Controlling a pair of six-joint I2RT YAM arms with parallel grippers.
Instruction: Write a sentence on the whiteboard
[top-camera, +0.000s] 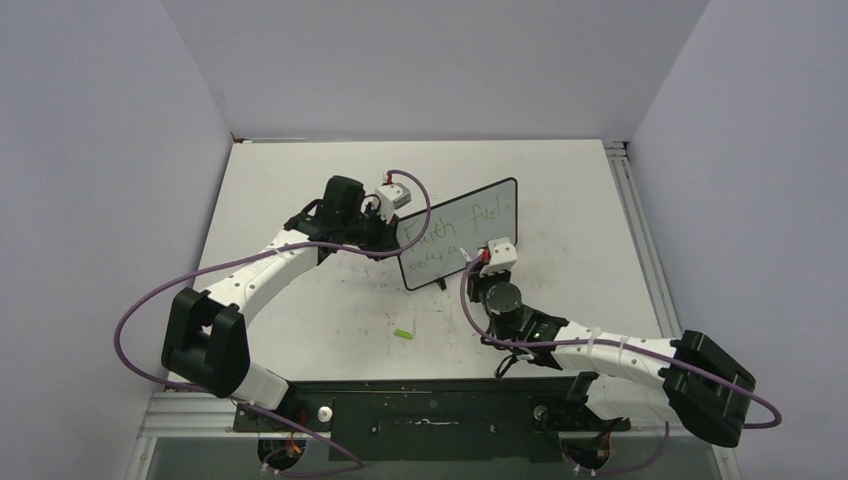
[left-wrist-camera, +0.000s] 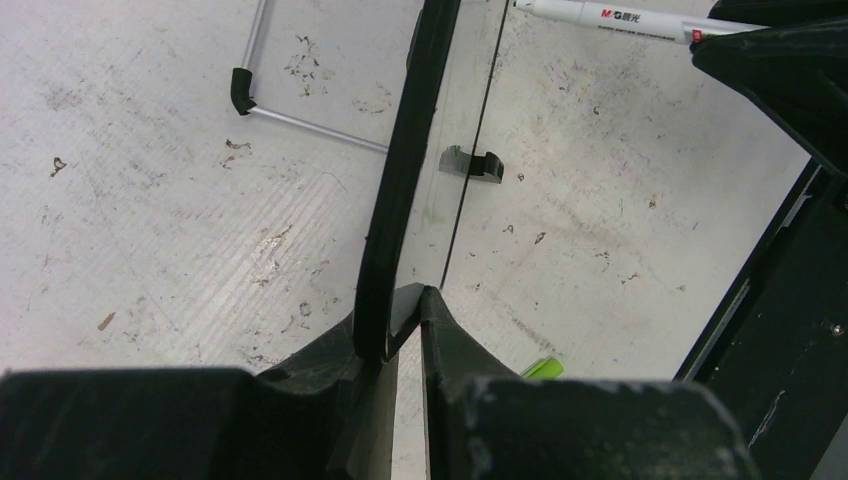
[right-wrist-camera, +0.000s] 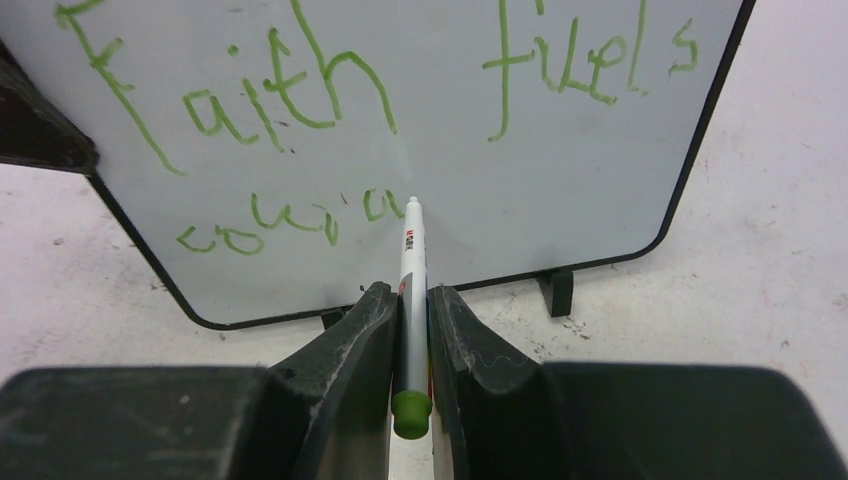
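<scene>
Right wrist view: the right gripper (right-wrist-camera: 410, 300) is clamped on a white marker with a green end (right-wrist-camera: 409, 250). Its tip is held just off the upright, small black-framed glossy whiteboard (right-wrist-camera: 570, 180), just after "coura" in the green handwritten sentence (right-wrist-camera: 300, 100). The left gripper (left-wrist-camera: 403, 305) pinches the whiteboard's side edge.

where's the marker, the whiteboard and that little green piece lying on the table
marker (right-wrist-camera: 410, 262): right wrist view, on its white barrel
whiteboard (right-wrist-camera: 570, 170): right wrist view, on bare surface under the writing
green piece (top-camera: 404, 333): top external view, on its middle
</scene>
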